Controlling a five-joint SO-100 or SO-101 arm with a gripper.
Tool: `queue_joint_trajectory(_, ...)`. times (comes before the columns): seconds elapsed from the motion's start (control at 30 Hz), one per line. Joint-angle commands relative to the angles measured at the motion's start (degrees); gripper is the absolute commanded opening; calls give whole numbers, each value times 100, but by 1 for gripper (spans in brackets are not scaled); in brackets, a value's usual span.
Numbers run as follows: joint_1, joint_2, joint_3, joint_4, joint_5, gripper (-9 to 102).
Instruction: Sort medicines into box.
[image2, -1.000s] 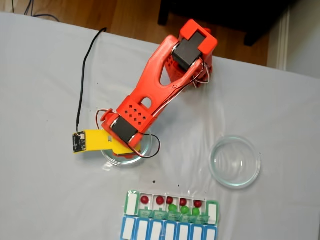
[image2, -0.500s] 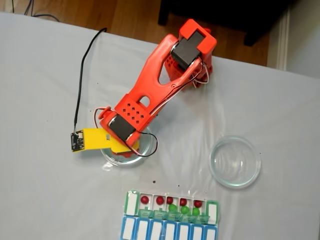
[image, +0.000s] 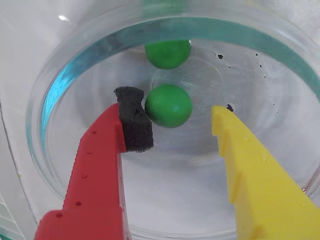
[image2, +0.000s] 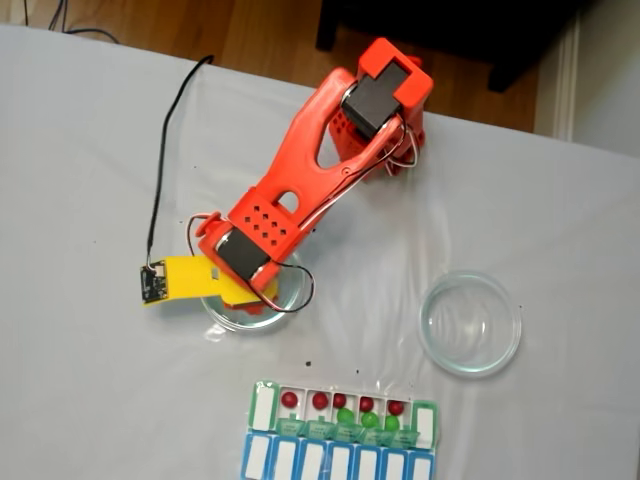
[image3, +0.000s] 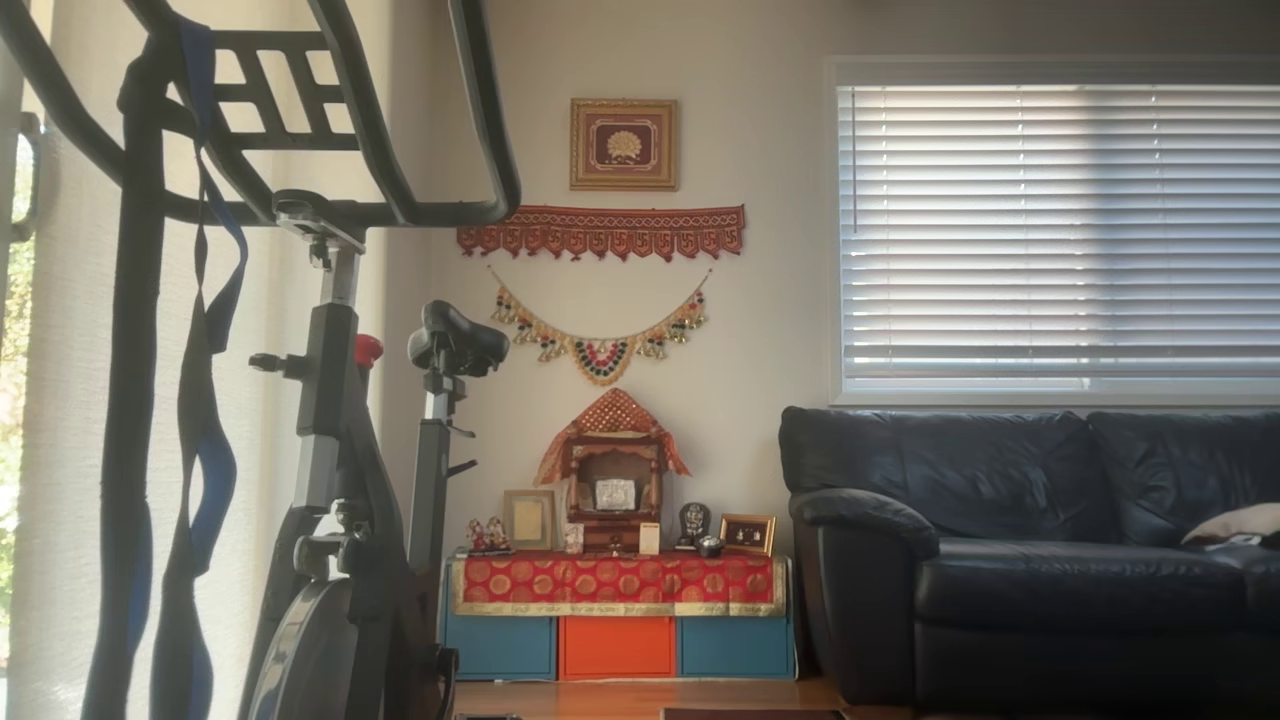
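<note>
Spreading wide inside a glass dish, the fingers are bracketing a green ball; the box is lying lengthwise left-right near the surface's lower edge, labels unreadable.

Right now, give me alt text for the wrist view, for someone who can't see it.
An open gripper, with a red finger padded in black foam on the left and a yellow finger on the right, straddles a green ball inside a clear glass dish. A second green ball lies just beyond it, near the dish's far wall.
</note>
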Motion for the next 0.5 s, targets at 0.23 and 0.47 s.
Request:
queue_joint_trajectory(0.23, 62, 545, 123, -229, -202, 22)
queue_joint_trajectory(0.47, 62, 606, 255, -316, -237, 21)
